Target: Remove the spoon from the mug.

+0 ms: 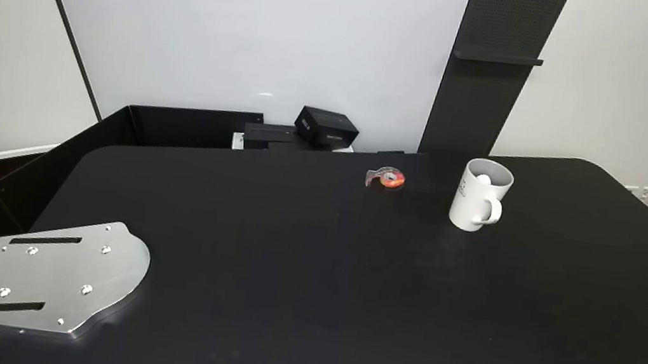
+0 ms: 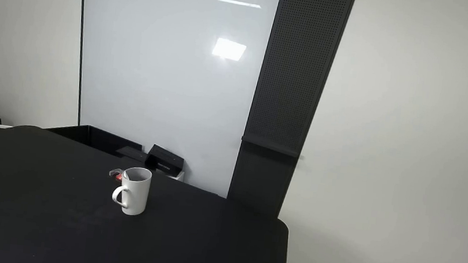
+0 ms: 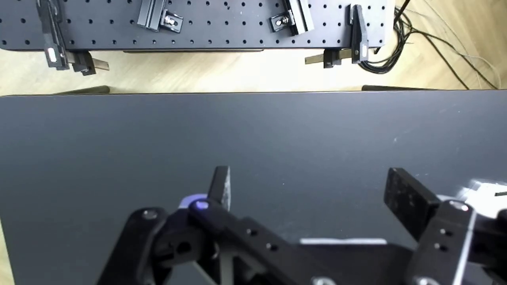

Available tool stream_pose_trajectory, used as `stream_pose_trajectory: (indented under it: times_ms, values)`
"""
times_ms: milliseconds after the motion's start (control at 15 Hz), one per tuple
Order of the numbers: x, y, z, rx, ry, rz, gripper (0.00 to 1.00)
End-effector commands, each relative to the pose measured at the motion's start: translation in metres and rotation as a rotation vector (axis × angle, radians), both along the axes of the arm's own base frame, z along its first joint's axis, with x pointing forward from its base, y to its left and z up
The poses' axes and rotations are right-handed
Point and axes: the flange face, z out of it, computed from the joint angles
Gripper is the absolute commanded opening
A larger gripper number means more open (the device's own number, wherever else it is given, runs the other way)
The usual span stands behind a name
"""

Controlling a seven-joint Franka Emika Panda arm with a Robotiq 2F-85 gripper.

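The white mug (image 1: 469, 205) stands upright on the black table, its handle on its side; the mug also shows in an exterior view (image 2: 137, 197). The white spoon (image 1: 484, 179) is inside the mug; only its rounded end shows near the rim, and the rest is hidden by the mug wall. In the wrist view my gripper (image 3: 308, 186) is open, its two black fingers wide apart with only dark tabletop between them. Neither mug nor spoon can be made out in the wrist view. My gripper does not show in the exterior views, so its distance from the mug cannot be told.
A red tape dispenser (image 1: 390, 178) lies beside the mug. A silver metal plate (image 1: 53, 276) lies at the table's near left corner. Black boxes (image 1: 325, 128) stand behind the table edge. The wrist view shows a perforated board (image 3: 225, 25) across a floor gap.
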Motion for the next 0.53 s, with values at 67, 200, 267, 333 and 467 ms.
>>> stream_pose_trajectory:
  times_ms: [67, 200, 267, 333, 467]
  values:
    - [0.031, -0.007, -0.008, -0.012, 0.006, 0.003, 1.0]
    - [0.046, -0.01, -0.015, -0.017, 0.011, 0.006, 1.0]
    - [0.054, -0.012, -0.019, -0.019, 0.014, 0.003, 1.0]
    - [0.063, -0.014, -0.022, -0.025, 0.016, 0.0, 1.0]
    - [0.082, -0.019, -0.028, -0.036, 0.022, -0.015, 1.0]
